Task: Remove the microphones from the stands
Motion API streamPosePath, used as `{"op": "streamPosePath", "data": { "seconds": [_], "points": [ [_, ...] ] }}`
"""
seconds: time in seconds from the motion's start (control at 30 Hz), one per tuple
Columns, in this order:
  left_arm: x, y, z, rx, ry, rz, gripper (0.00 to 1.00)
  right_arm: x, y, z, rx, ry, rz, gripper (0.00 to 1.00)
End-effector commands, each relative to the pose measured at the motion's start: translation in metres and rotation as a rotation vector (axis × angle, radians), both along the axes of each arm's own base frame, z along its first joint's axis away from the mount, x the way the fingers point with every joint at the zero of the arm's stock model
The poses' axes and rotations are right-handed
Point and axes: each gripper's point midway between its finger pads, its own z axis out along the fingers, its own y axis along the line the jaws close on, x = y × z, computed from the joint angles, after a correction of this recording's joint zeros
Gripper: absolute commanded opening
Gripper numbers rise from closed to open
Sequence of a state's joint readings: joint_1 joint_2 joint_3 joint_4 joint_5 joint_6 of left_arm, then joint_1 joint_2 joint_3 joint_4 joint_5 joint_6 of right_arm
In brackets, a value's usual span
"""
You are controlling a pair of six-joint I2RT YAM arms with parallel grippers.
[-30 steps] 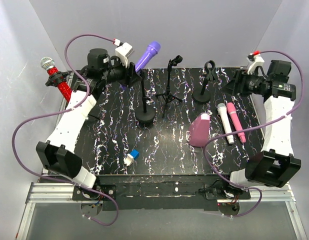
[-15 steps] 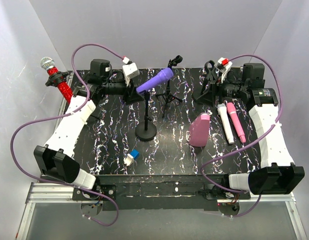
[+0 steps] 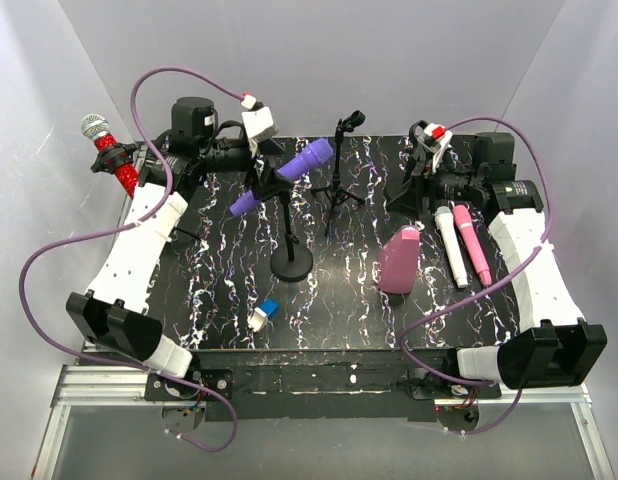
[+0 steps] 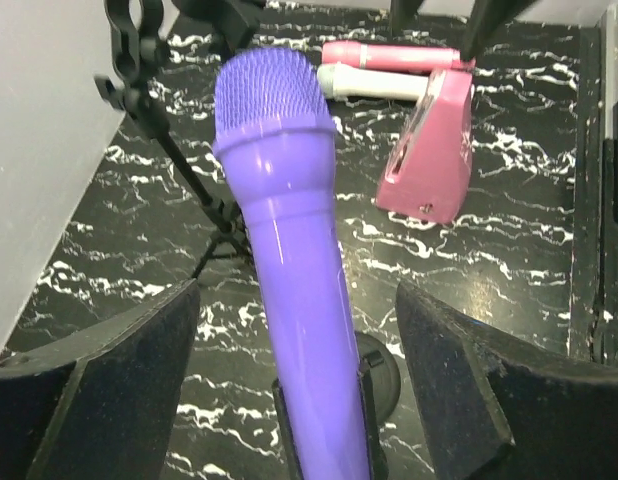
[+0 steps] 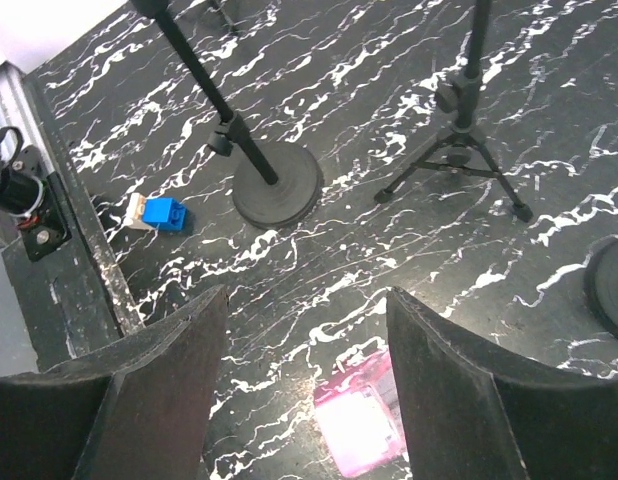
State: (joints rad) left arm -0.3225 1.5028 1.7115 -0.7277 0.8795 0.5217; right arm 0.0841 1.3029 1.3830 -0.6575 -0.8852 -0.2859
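A purple microphone (image 3: 289,170) lies tilted in the clip of a black stand (image 3: 291,262) with a round base, its grille end up and to the right. In the left wrist view the microphone (image 4: 289,250) runs up between my fingers, sitting in the clip (image 4: 366,405). My left gripper (image 3: 267,178) (image 4: 297,290) is open around the handle, with a gap on each side. My right gripper (image 3: 407,190) (image 5: 307,295) is open and holds nothing. It hovers over a pink box (image 5: 364,430), with the stand's base (image 5: 277,185) farther left.
A tripod stand (image 3: 337,185) with an empty black clip stands just behind. Another clip stand (image 3: 419,140) sits by the right arm. White (image 3: 451,245) and pink (image 3: 471,243) microphones and the pink box (image 3: 399,258) lie right. A blue-and-white block (image 3: 263,315) lies near the front. A red microphone (image 3: 114,160) is far left.
The left gripper tipped the purple microphone down from nearly upright, then opened off it. The stand slid toward the front. The right arm swung in from the back right corner.
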Motion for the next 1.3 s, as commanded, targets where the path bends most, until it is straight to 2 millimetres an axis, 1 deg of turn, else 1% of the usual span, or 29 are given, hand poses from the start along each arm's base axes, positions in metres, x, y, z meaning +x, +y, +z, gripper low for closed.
{"op": "streamPosePath", "data": {
  "seconds": [0.0,0.03,0.13,0.3,0.4,0.47,0.53,0.6,0.63,0.7,0.73,0.83,0.9,0.97,1.0,1.03,1.07,1.13,1.17,1.2,1.23,1.27],
  "points": [
    [0.002,-0.018,0.027,-0.069,-0.001,-0.039,0.77,-0.003,0.019,0.004,0.005,-0.072,0.073,0.72],
    [0.004,-0.022,0.029,-0.078,0.007,-0.046,0.77,-0.005,0.025,0.003,0.003,-0.081,0.096,0.72],
    [0.007,-0.028,0.026,-0.081,0.03,-0.055,0.77,-0.007,0.039,0.002,0.005,-0.11,0.137,0.72],
    [0.016,-0.028,0.024,-0.054,0.035,-0.014,0.75,-0.003,0.063,0.006,0.011,-0.165,0.184,0.72],
    [0.018,-0.03,0.022,-0.032,0.046,0.0,0.72,0.003,0.079,0.009,0.023,-0.203,0.196,0.71],
    [0.018,-0.033,0.021,-0.023,0.055,0.003,0.68,0.002,0.092,0.006,0.03,-0.206,0.22,0.72],
    [0.016,-0.035,0.021,-0.012,0.065,-0.006,0.66,-0.002,0.102,-0.001,0.042,-0.202,0.243,0.71],
    [0.013,-0.035,0.015,0.02,0.074,-0.02,0.63,-0.007,0.112,-0.009,0.07,-0.194,0.267,0.71],
    [0.011,-0.036,0.014,0.036,0.061,-0.037,0.61,-0.008,0.119,-0.01,0.086,-0.197,0.277,0.72],
    [0.003,-0.036,0.007,0.084,0.062,-0.071,0.59,-0.007,0.13,-0.007,0.136,-0.188,0.25,0.75],
    [0.002,-0.035,0.003,0.109,0.073,-0.066,0.59,-0.005,0.137,-0.002,0.157,-0.22,0.244,0.76],
    [0.0,-0.031,-0.004,0.159,0.101,-0.038,0.56,-0.003,0.151,-0.003,0.173,-0.233,0.232,0.75],
    [-0.001,-0.031,-0.009,0.199,0.097,-0.023,0.54,-0.007,0.157,-0.005,0.188,-0.236,0.235,0.75],
    [-0.002,-0.033,-0.014,0.252,0.072,-0.007,0.52,-0.017,0.162,-0.009,0.207,-0.217,0.249,0.75],
    [-0.004,-0.037,-0.016,0.269,0.061,-0.01,0.49,-0.02,0.164,-0.012,0.211,-0.215,0.253,0.75],
    [-0.007,-0.04,-0.016,0.278,0.051,-0.018,0.43,-0.024,0.166,-0.016,0.216,-0.204,0.259,0.75],
    [-0.008,-0.043,-0.013,0.278,0.041,-0.022,0.32,-0.028,0.168,-0.02,0.222,-0.193,0.266,0.75],
    [-0.007,-0.047,-0.008,0.252,0.053,-0.01,0.19,-0.033,0.172,-0.027,0.24,-0.162,0.257,0.74],
    [-0.005,-0.048,-0.005,0.235,0.067,0.014,0.13,-0.034,0.173,-0.026,0.257,-0.159,0.247,0.74],
    [0.0,-0.049,-0.001,0.22,0.067,0.046,0.03,-0.036,0.175,-0.028,0.269,-0.155,0.229,0.73],
    [0.004,-0.049,0.002,0.199,0.082,0.086,0.0,-0.037,0.177,-0.028,0.274,-0.169,0.214,0.73],
    [0.008,-0.048,0.007,0.179,0.08,0.125,0.0,-0.037,0.178,-0.028,0.272,-0.186,0.192,0.73]
  ]
}}
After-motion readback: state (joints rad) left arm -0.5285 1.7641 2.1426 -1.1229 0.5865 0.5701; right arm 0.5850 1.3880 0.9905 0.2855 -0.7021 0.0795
